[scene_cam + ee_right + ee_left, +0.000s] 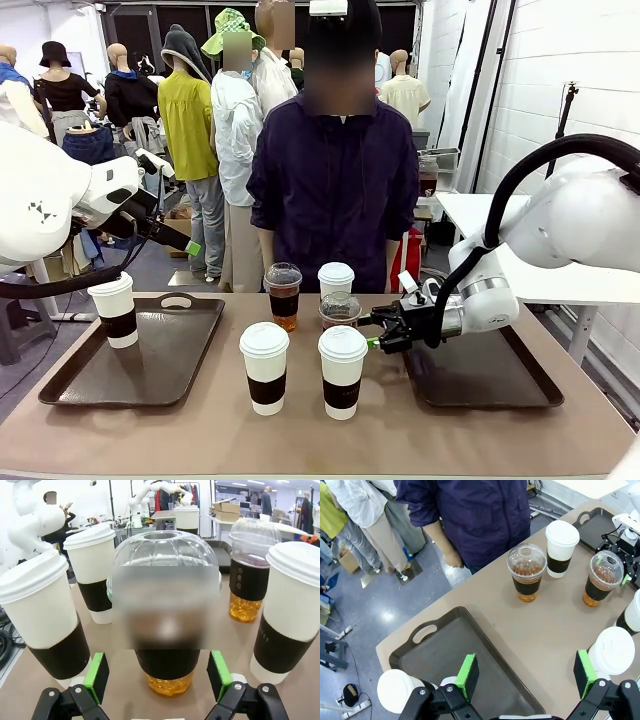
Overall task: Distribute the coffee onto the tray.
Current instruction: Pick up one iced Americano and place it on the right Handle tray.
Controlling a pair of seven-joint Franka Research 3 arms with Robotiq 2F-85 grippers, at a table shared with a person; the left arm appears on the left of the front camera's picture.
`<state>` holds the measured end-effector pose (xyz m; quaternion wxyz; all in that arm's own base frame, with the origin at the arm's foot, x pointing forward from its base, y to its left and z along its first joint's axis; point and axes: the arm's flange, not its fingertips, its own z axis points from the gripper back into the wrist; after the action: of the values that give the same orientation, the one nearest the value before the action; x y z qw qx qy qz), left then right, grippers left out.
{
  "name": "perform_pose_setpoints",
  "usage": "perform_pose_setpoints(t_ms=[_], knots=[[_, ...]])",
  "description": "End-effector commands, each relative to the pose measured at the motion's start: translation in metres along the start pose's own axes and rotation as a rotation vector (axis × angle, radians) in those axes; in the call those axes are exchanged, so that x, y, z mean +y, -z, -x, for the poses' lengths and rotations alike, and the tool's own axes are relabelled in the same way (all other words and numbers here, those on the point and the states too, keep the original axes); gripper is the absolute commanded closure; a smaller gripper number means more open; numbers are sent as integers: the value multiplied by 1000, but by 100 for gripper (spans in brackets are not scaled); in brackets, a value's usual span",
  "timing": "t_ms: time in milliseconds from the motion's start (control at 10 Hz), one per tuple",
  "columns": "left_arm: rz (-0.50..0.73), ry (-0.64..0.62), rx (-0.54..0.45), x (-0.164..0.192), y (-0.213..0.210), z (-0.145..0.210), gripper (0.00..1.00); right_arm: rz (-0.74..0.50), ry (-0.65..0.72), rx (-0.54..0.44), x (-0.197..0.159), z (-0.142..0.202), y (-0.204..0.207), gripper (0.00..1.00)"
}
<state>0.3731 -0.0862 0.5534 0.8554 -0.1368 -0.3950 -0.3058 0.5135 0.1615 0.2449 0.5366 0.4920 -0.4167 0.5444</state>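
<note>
Front: L hand (190,246) hangs off the left end of the worktop (400,435), above L tray (170,370); can't tell its jaw gap from here. Tray cup (118,310), white w/ brown sleeve, stands on the left side of L tray. Mid-worktop, off both trays: front-L white cup (265,367) and front-R white cup (342,370) side by side. Behind them are tall iced cup (283,295), back white cup (336,280) and low iced cup (340,312). R hand (385,332) sits low by the left edge of R tray (490,375), fingers pointing at low iced cup. Person (335,180) stands at far side

L wrist: L hand (526,675) is spread wide, nothing btwn its pads, over L tray (470,645). Tray cup (395,690) is just beside one finger

R wrist: R hand (157,676) is spread wide, green pads either side of the base of low iced cup (165,555), small gap each side. Front-R white cup (42,615) and back white cup (290,615) stand close by, pic left and right
</note>
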Motion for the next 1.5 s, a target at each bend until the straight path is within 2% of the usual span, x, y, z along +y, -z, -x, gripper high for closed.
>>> perform_pose_setpoints(t_ms=[0,1400], knots=[[3,-3,-3,1,-1,1,0,26,-26,-6,-5,2,11,0],[3,-3,-3,1,-1,1,0,53,2,-11,-12,3,55,0]])
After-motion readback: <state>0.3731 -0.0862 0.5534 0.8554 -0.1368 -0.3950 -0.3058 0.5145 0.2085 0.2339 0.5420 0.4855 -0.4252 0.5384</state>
